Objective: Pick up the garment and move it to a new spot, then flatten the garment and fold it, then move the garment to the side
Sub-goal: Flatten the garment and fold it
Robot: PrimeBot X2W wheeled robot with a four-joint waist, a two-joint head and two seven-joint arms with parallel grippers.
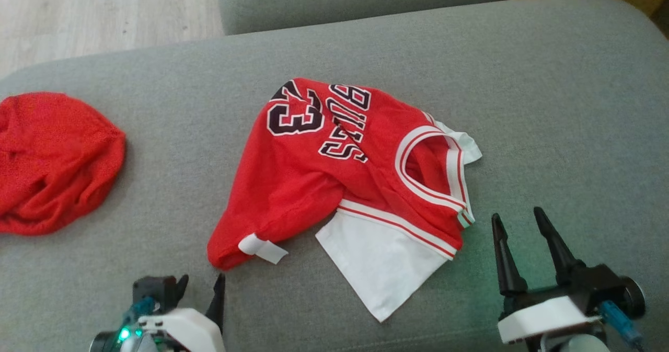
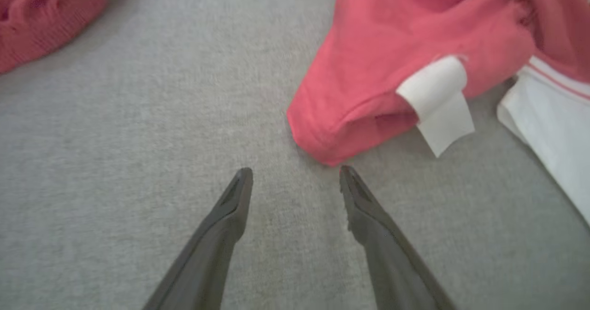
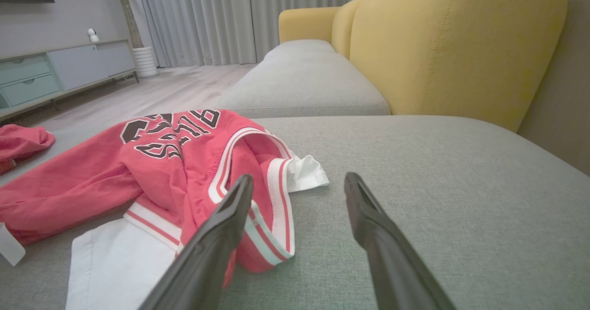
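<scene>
Red and white basketball jersey (image 1: 292,184) lies crumpled in the middle of the grey fabric sofa seat (image 1: 522,80) in the head view, with black number 23 and black letters on its upper part. A white cloth panel (image 1: 376,263) comes out under its striped hem, and a small white label tab (image 1: 261,247) sticks out at its lower left corner. A second crumpled red cloth (image 1: 52,158) rests well apart at the left edge. The left gripper (image 1: 203,279) is at the lower left, near the corner with the tab, and the right gripper (image 1: 517,215) is at the lower right, just beside the striped neckline. Both have the fingers spread and hold nothing.

In the left wrist view, the left gripper (image 2: 296,171) has its two dark fingers wide apart over bare grey seat. The tip of one finger is very close to the red corner of the jersey (image 2: 392,47); I cannot tell if it touches. The white label tab (image 2: 440,102) hangs from this corner.

In the right wrist view, the right gripper (image 3: 298,178) is also spread and empty. One finger passes in front of the striped trim of the jersey (image 3: 184,162), the other is over bare seat. A yellow upholstered backrest (image 3: 461,47) stands behind, and grey pleated curtains (image 3: 207,20) hang far behind
</scene>
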